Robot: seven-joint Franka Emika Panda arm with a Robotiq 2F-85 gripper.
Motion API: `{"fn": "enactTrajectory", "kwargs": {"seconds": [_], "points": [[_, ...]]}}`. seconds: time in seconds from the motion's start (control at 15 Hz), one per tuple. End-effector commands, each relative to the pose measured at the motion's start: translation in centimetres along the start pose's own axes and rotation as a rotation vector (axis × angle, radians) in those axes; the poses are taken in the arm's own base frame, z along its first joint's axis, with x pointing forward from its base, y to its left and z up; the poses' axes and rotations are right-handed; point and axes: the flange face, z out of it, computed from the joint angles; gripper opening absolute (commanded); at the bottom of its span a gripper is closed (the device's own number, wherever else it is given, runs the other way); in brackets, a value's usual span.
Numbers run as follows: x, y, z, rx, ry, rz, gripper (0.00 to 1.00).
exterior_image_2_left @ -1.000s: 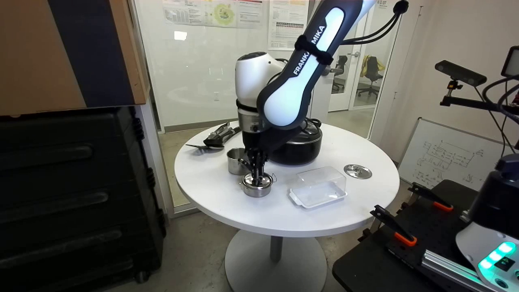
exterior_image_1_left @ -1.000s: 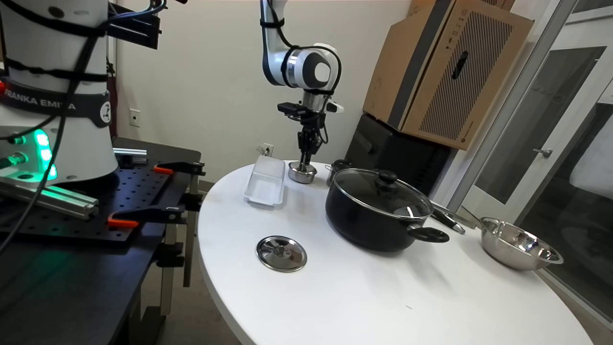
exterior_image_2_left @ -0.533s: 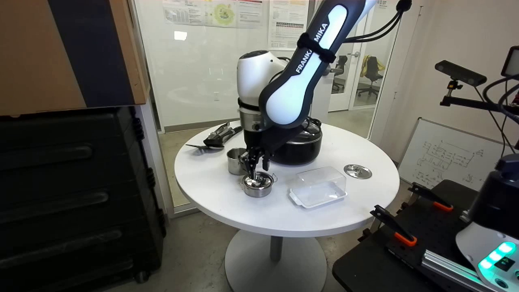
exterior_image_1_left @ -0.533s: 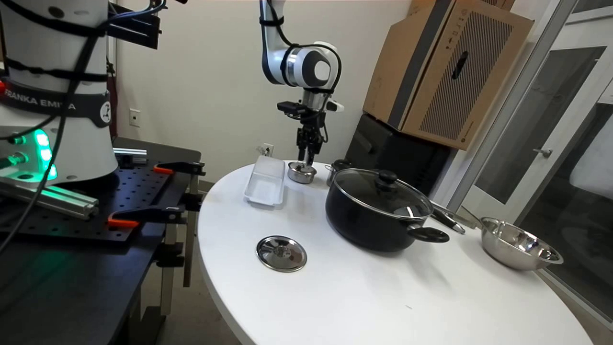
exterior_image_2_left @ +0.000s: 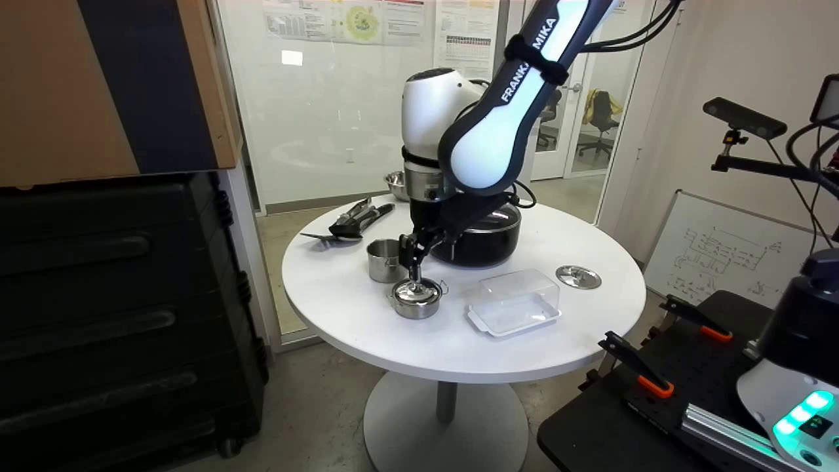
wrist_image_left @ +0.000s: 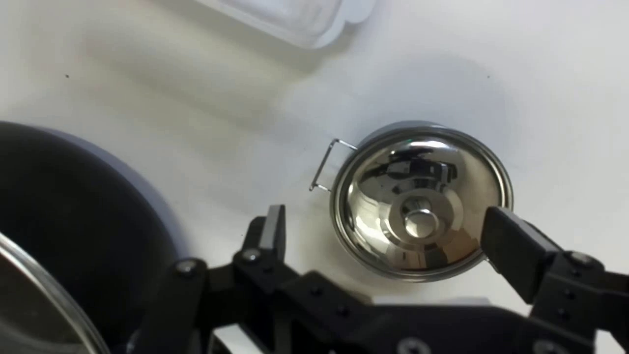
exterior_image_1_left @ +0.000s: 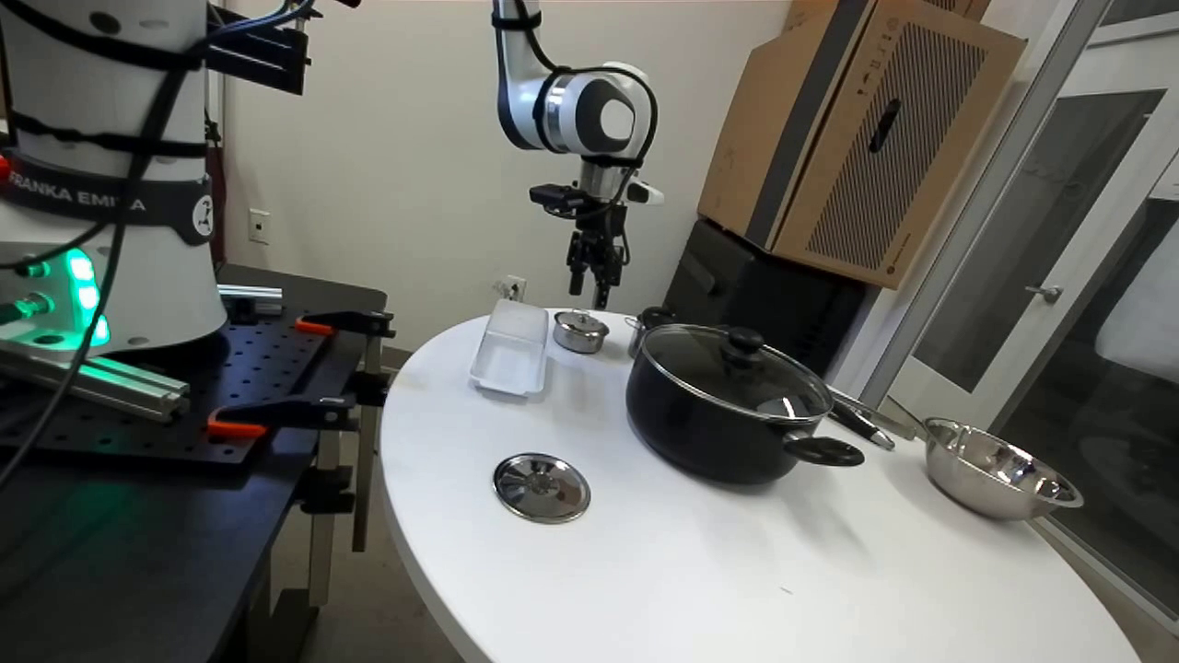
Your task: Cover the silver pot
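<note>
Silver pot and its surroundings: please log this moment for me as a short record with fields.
silver pot: upright on the white table
pot lid: resting on the silver pot
gripper: open, above the pot lid, holding nothing
loose lid: lying on the white table, apart from both pots
black pot: glass lid on
plastic container: beside the silver pot, not touching
task status: looks done, silver pot covered

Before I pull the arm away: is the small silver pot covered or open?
Covered. A knobbed lid sits over the silver pot, as the wrist and both exterior views show. The open tool holds nothing.
</note>
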Motion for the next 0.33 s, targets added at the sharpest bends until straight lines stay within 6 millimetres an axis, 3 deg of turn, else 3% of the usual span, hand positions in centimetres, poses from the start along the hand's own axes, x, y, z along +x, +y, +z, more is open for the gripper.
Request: {"fn": "enactTrajectory", "kwargs": {"seconds": [0.0,0.07,0.13,0.27], "points": [[-2.2,2.9,-2.0,0.003,0.035,0.020,1.00],[-2.6,3.5,-2.3,0.004,0.043,0.028,1.00],[-1.1,2.2,-1.0,0.004,0.015,0.030,1.00],[-1.7,3.2,-1.6,0.005,0.023,0.041,1.00]]}}
